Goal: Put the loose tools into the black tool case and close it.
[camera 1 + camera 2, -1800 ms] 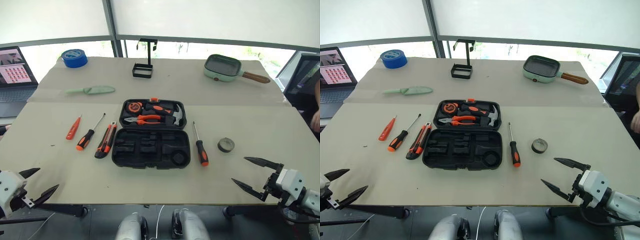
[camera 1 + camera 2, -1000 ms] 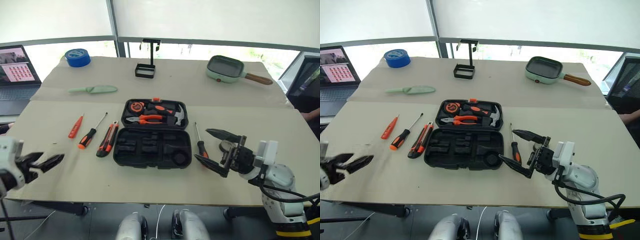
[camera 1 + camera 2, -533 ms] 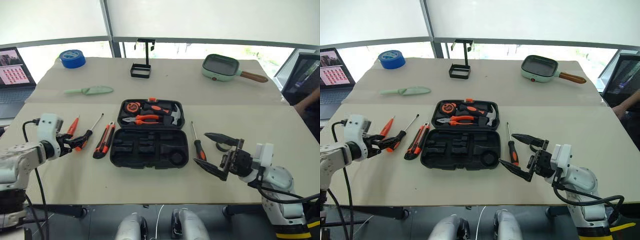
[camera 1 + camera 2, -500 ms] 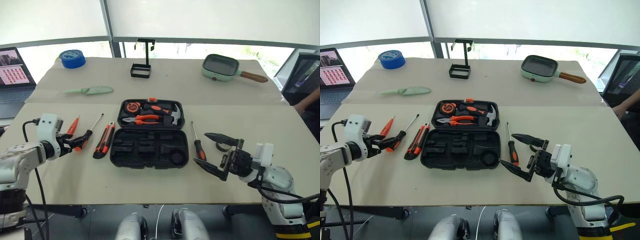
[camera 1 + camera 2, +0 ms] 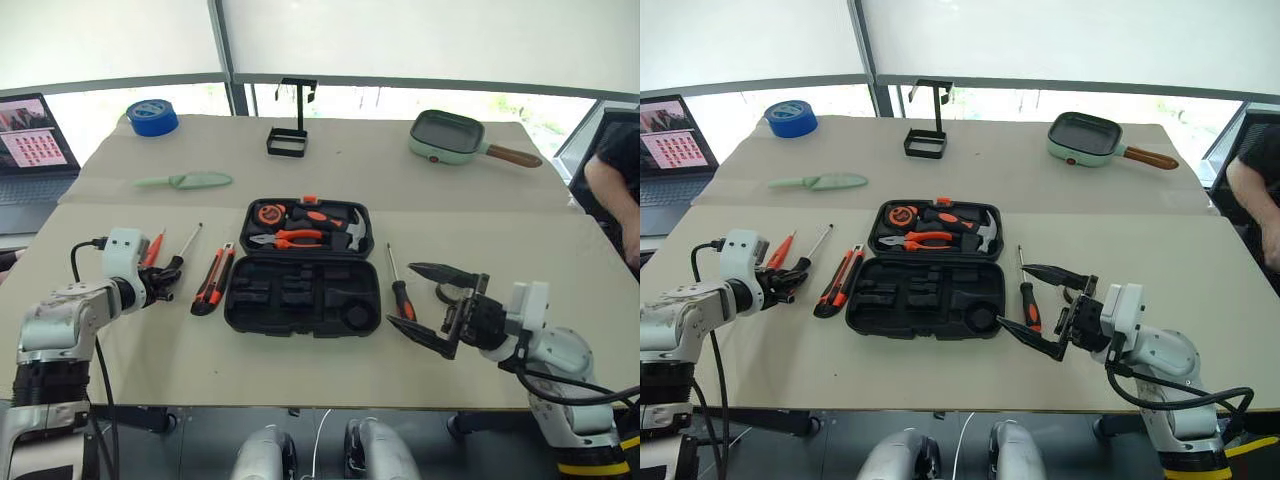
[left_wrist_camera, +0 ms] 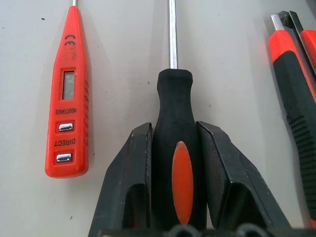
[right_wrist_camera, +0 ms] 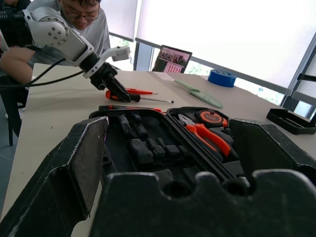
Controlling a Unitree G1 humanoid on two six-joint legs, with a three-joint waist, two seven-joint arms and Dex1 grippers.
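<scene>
The black tool case (image 5: 303, 266) lies open mid-table, with pliers, a hammer and a tape measure in its far half. To its left lie a slim orange voltage tester (image 5: 153, 249), a black-and-orange screwdriver (image 6: 174, 163) and a utility knife (image 5: 212, 279). My left gripper (image 6: 174, 128) is shut on that screwdriver's handle, which still rests on the table. Right of the case lies a second screwdriver (image 5: 401, 293). My right gripper (image 5: 436, 301) hovers open just past it. A small dark tape roll (image 5: 446, 294) is partly hidden behind the upper finger.
A blue tape roll (image 5: 152, 116), a pale green knife (image 5: 185, 180), a black wire stand (image 5: 290, 135) and a green pan (image 5: 447, 135) sit along the far side. A laptop (image 5: 30, 135) stands at far left. A person (image 5: 612, 190) sits at the right edge.
My left gripper has slid forward over the black-and-orange screwdriver's handle and its fingers have come together on it. The right gripper has held still and open.
</scene>
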